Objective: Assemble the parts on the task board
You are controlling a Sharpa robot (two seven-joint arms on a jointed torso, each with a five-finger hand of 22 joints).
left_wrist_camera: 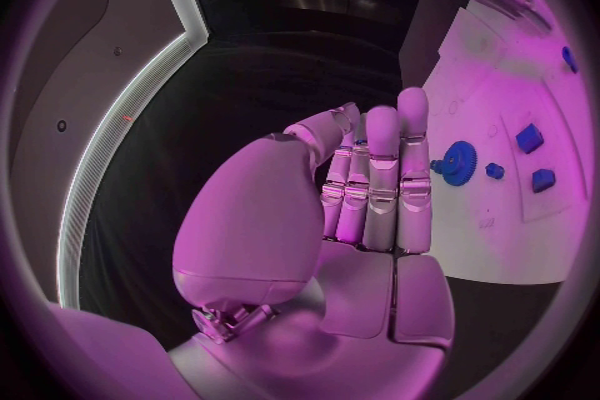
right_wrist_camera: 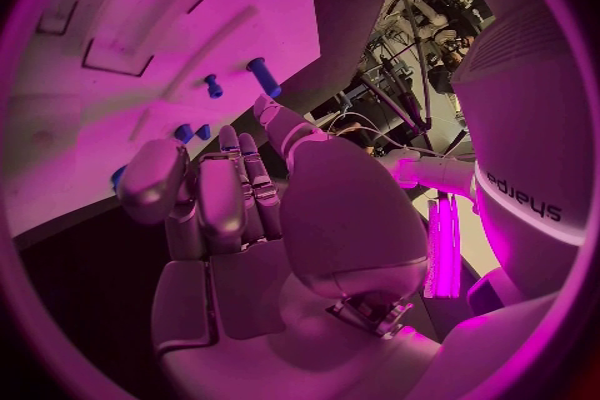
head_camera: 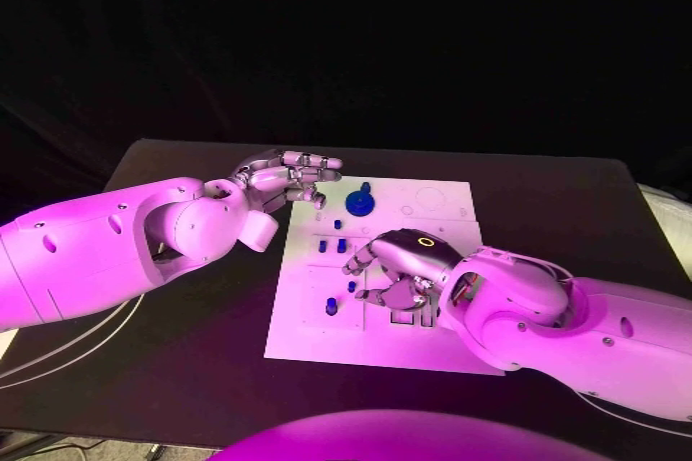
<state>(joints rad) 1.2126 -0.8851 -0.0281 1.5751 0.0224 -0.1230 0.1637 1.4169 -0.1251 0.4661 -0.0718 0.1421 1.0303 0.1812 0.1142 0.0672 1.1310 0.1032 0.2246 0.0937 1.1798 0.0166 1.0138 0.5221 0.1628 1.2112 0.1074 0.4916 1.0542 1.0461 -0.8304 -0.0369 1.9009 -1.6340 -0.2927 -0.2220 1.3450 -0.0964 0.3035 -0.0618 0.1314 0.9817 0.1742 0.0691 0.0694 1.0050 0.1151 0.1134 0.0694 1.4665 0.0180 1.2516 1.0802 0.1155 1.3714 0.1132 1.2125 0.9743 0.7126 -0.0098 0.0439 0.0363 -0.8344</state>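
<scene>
The white task board lies in the middle of the black table. On it a blue gear sits near the far edge, with small blue parts standing in the board's left half. Another small blue part lies near the board's left edge. My right hand hovers well above the board's middle, fingers curled but apart from the thumb, with nothing visible in them. My left hand is raised beside the board's far left corner, near the gear, holding nothing.
Black table surrounds the board on all sides. My right forearm covers the board's near right corner. Recessed outlines mark the board's far right part.
</scene>
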